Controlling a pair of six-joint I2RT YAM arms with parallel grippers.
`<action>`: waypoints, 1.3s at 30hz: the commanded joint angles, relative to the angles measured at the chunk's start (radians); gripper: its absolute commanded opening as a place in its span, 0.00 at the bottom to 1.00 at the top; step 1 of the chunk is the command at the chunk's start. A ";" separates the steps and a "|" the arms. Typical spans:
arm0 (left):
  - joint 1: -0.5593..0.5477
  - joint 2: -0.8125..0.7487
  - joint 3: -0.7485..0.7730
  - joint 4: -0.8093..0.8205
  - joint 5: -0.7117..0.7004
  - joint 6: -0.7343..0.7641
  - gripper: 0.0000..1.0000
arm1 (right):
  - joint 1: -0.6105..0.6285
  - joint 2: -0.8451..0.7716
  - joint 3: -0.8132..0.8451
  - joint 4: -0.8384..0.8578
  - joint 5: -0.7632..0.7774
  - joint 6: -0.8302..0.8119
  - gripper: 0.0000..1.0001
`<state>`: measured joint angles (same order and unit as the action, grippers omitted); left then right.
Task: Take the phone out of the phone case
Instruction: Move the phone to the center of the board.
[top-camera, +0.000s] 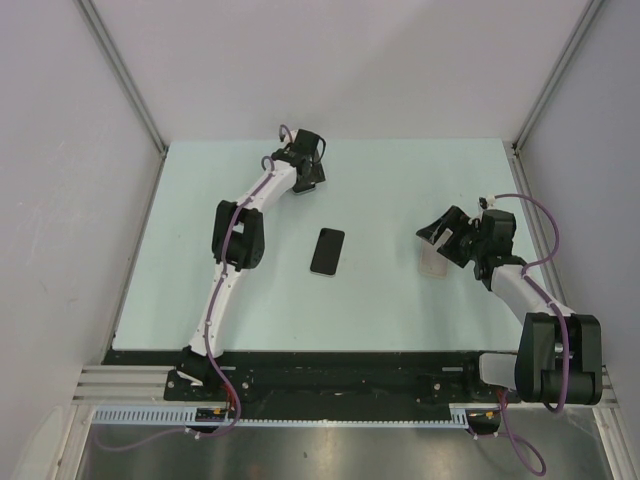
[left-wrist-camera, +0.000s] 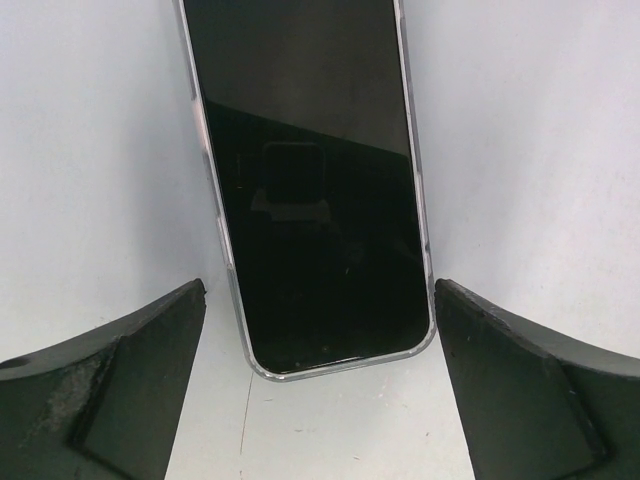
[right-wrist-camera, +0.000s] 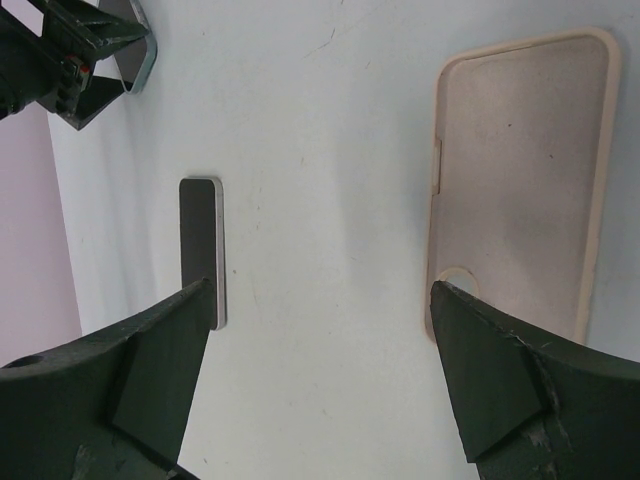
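From above, the phone (top-camera: 327, 251) lies flat and dark-screened near the middle of the pale green table (top-camera: 400, 310), bare of any cover. The left gripper (top-camera: 305, 152) hangs beyond the phone towards the far edge, well apart from it. The right gripper (top-camera: 441, 236) hangs to the right of the phone, also well apart. A pale patch just under the right gripper is probably the phone case (top-camera: 434, 264), though the arm hides most of it from this angle. The left wrist camera looks at a second phone, under the left gripper, screen up with the rim of a clear case around it. Its near end sits between the two black fingers (left-wrist-camera: 130, 390), which stand wide apart on either side of that phone, touch nothing and hold nothing. In the right wrist camera the fingers (right-wrist-camera: 520, 400) are likewise spread wide and empty. The case shows plainly as a cream shell lying on the table with its hollow inner side up and the camera cut-out (right-wrist-camera: 457, 284) at its near corner. It lies off to the right of the phone, with bare table between them, and the phone appears as a thin dark slab to the left.
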<state>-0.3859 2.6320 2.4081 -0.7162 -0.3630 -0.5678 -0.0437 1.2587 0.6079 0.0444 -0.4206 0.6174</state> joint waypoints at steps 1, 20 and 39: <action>0.013 -0.001 0.019 -0.068 -0.037 0.031 1.00 | -0.004 -0.005 0.024 0.029 -0.010 0.005 0.94; 0.019 -0.156 -0.225 0.009 -0.071 0.014 0.99 | -0.004 0.064 0.027 0.106 -0.044 0.028 0.93; 0.101 -0.020 -0.043 -0.011 0.202 0.243 0.92 | -0.004 0.099 0.049 0.124 -0.060 0.036 0.93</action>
<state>-0.2935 2.5793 2.3272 -0.7151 -0.2073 -0.3679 -0.0437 1.3514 0.6178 0.1265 -0.4622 0.6407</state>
